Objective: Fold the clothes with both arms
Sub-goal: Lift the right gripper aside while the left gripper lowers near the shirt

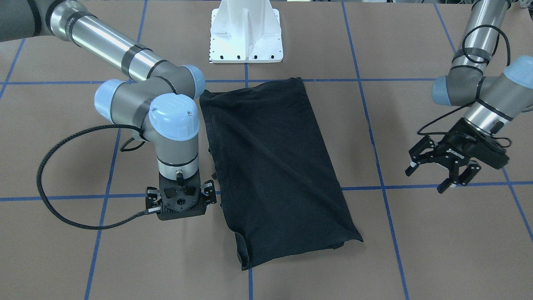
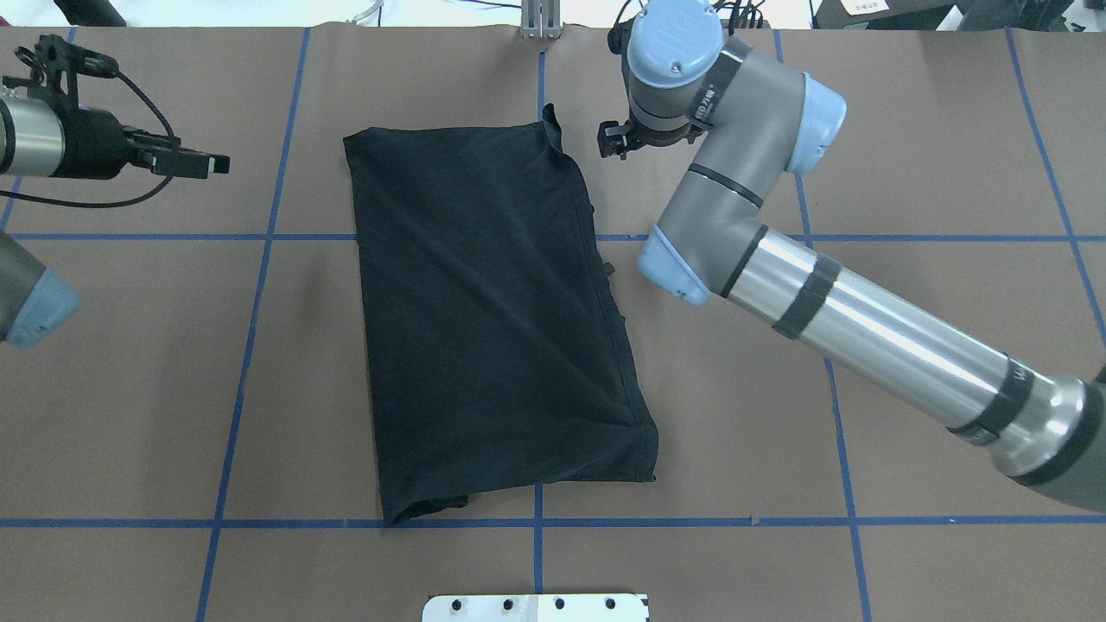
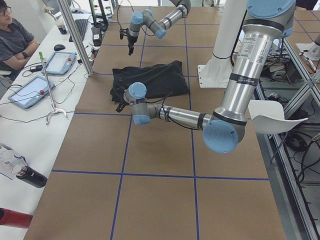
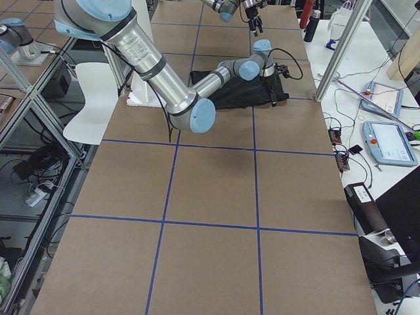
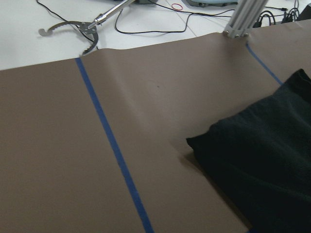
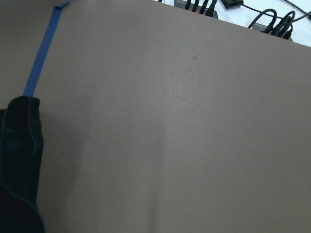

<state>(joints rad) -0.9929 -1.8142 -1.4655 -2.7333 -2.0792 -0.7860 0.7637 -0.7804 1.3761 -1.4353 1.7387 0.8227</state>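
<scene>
The black T-shirt (image 1: 270,166) lies folded into a long rectangle, plain side up, in the middle of the table (image 1: 416,258), in front of the white pedestal (image 1: 245,33). The right arm (image 1: 108,41) reaches out low across the table, its wrist turned so that the right end effector (image 1: 181,202) points steeply down, just beside the shirt's right edge near the far corner. Its linkages are splayed to both sides, wide apart, with nothing between them. The left arm (image 1: 479,41) bends at the wrist well to the left of the shirt. The left end effector (image 1: 427,180) hangs tilted above the table, spread wide and empty.
</scene>
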